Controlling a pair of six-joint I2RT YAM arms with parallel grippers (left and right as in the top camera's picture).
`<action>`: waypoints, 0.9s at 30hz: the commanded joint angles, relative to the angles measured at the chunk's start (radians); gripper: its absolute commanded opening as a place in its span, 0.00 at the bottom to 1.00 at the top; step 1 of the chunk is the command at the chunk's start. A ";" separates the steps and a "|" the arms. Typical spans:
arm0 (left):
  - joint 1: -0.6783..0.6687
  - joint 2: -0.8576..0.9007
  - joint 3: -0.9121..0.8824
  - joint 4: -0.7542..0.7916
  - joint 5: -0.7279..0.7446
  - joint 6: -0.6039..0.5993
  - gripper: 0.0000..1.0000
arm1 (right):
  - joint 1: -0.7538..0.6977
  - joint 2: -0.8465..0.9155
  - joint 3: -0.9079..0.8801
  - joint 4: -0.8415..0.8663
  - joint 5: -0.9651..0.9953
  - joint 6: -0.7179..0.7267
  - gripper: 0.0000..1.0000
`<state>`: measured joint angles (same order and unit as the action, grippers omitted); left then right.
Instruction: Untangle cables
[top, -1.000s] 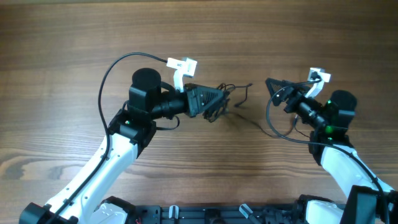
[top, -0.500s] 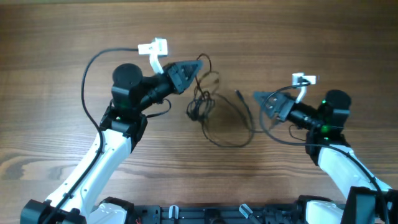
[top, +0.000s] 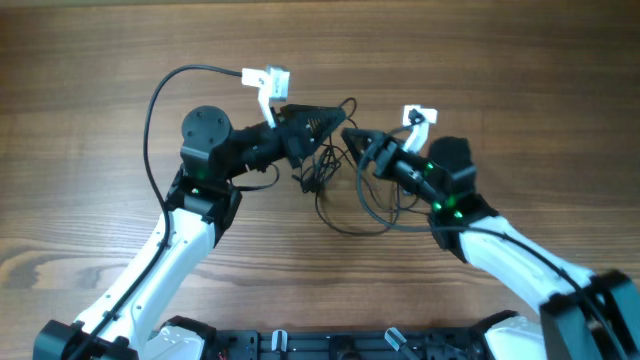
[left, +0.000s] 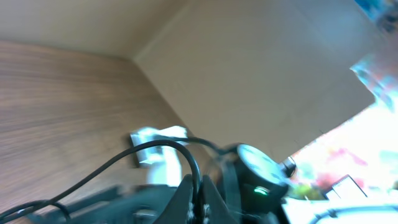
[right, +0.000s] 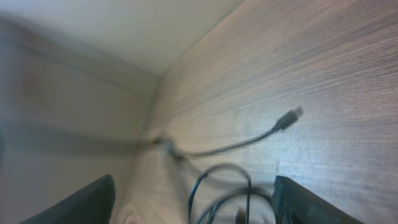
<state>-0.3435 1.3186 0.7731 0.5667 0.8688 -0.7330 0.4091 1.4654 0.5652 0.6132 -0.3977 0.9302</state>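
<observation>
Two arms are reaching over the wooden table (top: 90, 60), each with one gripper, and their tips are nearly meeting above the middle of it. One bunch of cables (top: 322, 172) is lying between and just below them. The strands are too thin and crossed to count from overhead. From the small knot a single wider loop is trailing down toward the near edge and curving back under the right arm.

The left gripper (top: 338, 120) is pointing right, with its jaws drawn together to a narrow wedge. It appears to be pinching a strand at the top of the bunch. The left wrist view is too blurred to confirm the grip, showing mainly the right gripper and some of the cables.

The right gripper (top: 358, 140) is pointing left, its tip sitting just beside the knot's upper right. In the right wrist view the right gripper (right: 194, 183) is standing wide open, holding nothing, with its fingers (right: 87, 199) at the two lower corners. A curl of the cables (right: 224, 177) is lying between them. Beyond it, one strand is running along the wood to one plug end (right: 291, 116).
</observation>
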 joint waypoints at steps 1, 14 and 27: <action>-0.020 -0.005 0.011 0.063 0.098 0.030 0.04 | 0.015 0.132 0.097 -0.049 0.093 0.016 0.57; 0.739 -0.156 0.013 0.081 0.159 -0.035 0.04 | -0.676 -0.174 0.110 -0.676 0.098 -0.277 0.05; 0.887 -0.139 0.012 -0.229 -0.132 -0.116 0.04 | -0.942 -0.174 0.110 -0.686 -0.050 -0.439 0.94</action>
<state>0.5961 1.1732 0.7784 0.3992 0.7551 -0.8303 -0.5392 1.3029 0.6708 -0.0746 -0.2974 0.5690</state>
